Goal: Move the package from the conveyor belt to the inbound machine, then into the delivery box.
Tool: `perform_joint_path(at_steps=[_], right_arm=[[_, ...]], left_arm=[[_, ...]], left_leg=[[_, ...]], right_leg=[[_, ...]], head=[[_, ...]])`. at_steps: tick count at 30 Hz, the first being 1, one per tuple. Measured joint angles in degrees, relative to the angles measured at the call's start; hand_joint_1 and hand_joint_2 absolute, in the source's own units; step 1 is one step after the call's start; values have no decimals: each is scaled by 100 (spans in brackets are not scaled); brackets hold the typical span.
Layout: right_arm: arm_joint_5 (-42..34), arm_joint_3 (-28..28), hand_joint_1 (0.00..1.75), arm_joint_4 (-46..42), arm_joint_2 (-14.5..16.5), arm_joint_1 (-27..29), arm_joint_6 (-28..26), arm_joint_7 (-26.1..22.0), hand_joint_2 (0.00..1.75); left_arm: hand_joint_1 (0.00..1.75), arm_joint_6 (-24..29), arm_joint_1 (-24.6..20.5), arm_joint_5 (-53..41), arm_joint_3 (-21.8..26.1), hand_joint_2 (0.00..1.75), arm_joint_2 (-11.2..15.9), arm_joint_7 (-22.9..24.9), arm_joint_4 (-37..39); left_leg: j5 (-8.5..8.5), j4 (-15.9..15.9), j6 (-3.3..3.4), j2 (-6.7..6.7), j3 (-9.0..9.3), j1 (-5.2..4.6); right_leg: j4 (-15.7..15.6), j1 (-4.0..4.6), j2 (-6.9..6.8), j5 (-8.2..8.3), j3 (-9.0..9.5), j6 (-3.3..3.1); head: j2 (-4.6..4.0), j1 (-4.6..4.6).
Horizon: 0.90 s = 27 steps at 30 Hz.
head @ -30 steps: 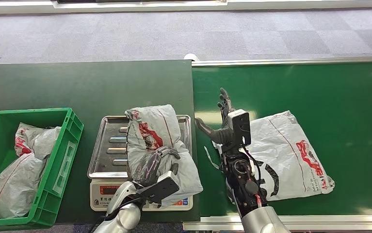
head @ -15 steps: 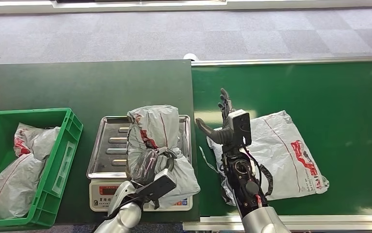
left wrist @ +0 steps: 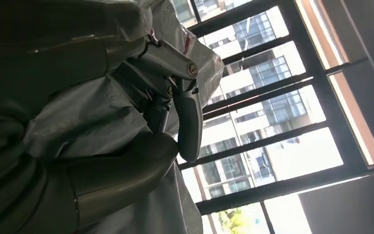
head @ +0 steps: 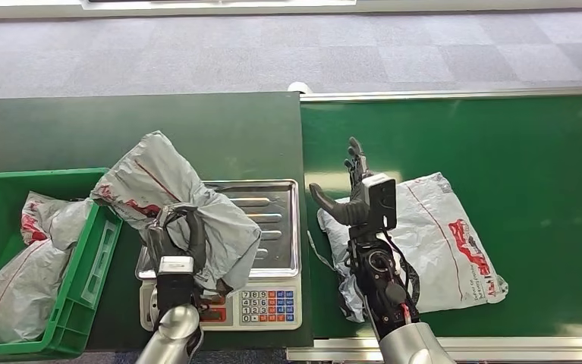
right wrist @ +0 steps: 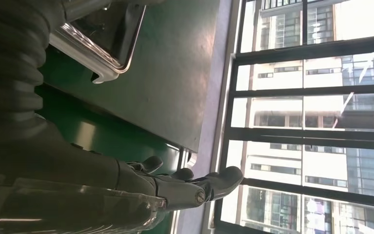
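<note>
The left hand [head: 175, 236] grips a grey plastic mailer package [head: 168, 199] with red markings, its dark fingers wrapped around the crumpled middle of the bag. The package is lifted clear of the scale tray [head: 276, 227] and hangs tilted beyond the hand, its upper end over the dark green table [head: 121, 129] and its edge reaching above the rim of the green crate [head: 94, 254] just outboard of the hand. In the left wrist view the grey thumb [left wrist: 126, 168] and the fingers [left wrist: 175, 73] press into the grey plastic of the package [left wrist: 77, 117].

Inside the crate lie more grey packages [head: 14, 280]. The weighing scale [head: 261, 303], with its coloured keypad, sits just inboard of the left hand.

The right hand [head: 352, 193] is empty, with fingers extended and the thumb apart, held above the green conveyor belt [head: 515, 144]. A second grey package [head: 447, 235] lies flat on the belt, just outboard of that hand and partly under its forearm. In the right wrist view the fingers [right wrist: 209, 183] stretch out straight over the belt.
</note>
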Motion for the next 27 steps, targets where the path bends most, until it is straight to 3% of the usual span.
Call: perform_joint_path(at_steps=[14,21,27], right_arm=[[-124,13,0,105,-55,2,-42,-89,175],[-191,39,0,152,-66,11,-100,-99,175],[-213,63,0,158,-118,77,-147,-115,175]], left_arm=[[175,25,362,-290,-2,175,-117,-3,-1401],[175,25,497,-1605,614,175,-448,-3,-2300],[175,25,503,-2566,1422,175,-540,-2,-2772]], left_leg=[[0,0,0,1,-4,0],[0,0,0,2,-5,0],[0,0,0,3,-4,1]], right_leg=[[0,1,1,0,-4,0],[0,0,1,0,-6,0],[0,1,2,0,-7,0]], head=[[0,1],[0,0],[0,-1]])
